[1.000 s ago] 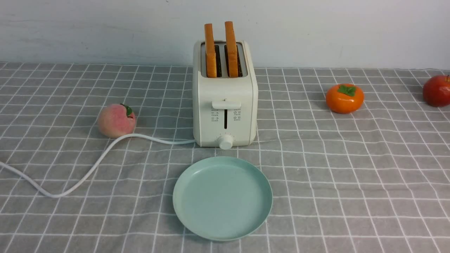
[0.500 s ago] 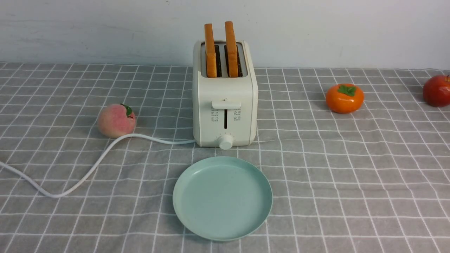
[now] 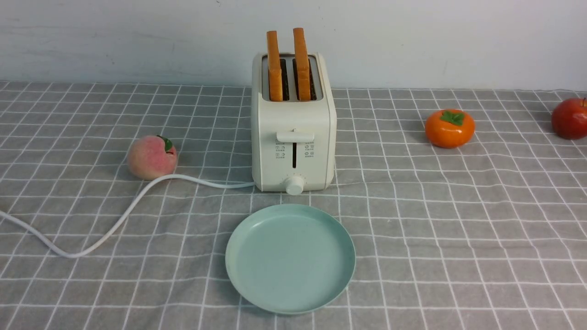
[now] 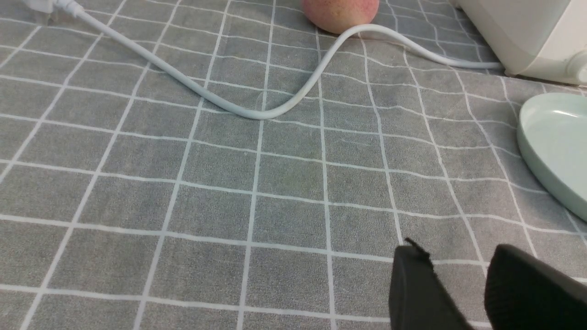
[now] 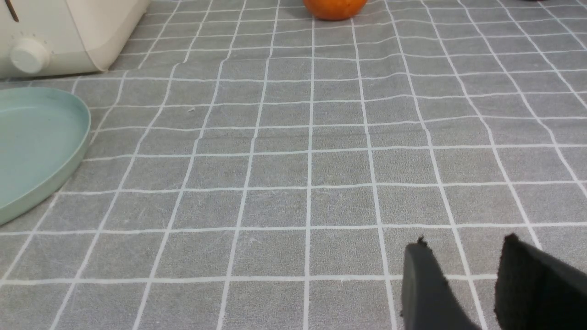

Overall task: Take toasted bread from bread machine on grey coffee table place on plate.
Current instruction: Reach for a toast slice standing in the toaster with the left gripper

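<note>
Two slices of toasted bread (image 3: pixel 274 64) (image 3: pixel 301 62) stand upright in the slots of the cream-white bread machine (image 3: pixel 293 137) at the back middle of the grey coffee table (image 3: pixel 458 229). The mint-green plate (image 3: pixel 290 258) lies empty just in front of it. Neither arm shows in the front view. My left gripper (image 4: pixel 458 256) is open and empty over bare cloth, with the plate's rim (image 4: pixel 532 151) and the bread machine's corner (image 4: pixel 527 36) beyond it. My right gripper (image 5: pixel 463 250) is open and empty over bare cloth, with the plate (image 5: pixel 36 151) and the bread machine (image 5: pixel 69 32) off to one side.
A peach (image 3: pixel 152 157) sits left of the bread machine, and the white power cord (image 3: pixel 114 224) curves past it to the table's left edge. An orange persimmon (image 3: pixel 449 128) and a red apple (image 3: pixel 570 118) sit at the right. A pale wall runs behind the table.
</note>
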You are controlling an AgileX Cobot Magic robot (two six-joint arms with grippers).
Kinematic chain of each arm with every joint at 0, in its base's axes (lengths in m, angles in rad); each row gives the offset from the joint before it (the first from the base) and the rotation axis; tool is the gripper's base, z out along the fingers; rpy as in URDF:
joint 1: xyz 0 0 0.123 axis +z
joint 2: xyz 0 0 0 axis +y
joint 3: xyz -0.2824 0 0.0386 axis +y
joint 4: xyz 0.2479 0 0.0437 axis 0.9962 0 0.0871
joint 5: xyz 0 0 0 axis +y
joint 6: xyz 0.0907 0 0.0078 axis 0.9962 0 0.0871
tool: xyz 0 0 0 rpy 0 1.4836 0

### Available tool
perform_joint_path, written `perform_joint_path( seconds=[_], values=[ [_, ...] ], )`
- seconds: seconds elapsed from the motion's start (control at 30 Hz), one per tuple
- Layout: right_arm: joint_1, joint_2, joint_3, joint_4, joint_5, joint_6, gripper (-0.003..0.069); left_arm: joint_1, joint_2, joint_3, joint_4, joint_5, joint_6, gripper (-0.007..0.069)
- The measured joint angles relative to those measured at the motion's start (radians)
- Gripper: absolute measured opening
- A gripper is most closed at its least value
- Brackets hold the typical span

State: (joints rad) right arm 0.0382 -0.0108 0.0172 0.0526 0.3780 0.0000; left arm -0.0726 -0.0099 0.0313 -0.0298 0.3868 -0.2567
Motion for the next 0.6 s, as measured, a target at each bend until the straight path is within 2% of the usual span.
perform_joint_path(
  seconds=[0.6],
  values=[
    [-0.001, 0.0, 0.0, 0.0, 0.0, 0.0, 0.0239, 0.0, 0.0, 0.0, 0.015, -0.01, 0.001, 0.0235]
  ],
)
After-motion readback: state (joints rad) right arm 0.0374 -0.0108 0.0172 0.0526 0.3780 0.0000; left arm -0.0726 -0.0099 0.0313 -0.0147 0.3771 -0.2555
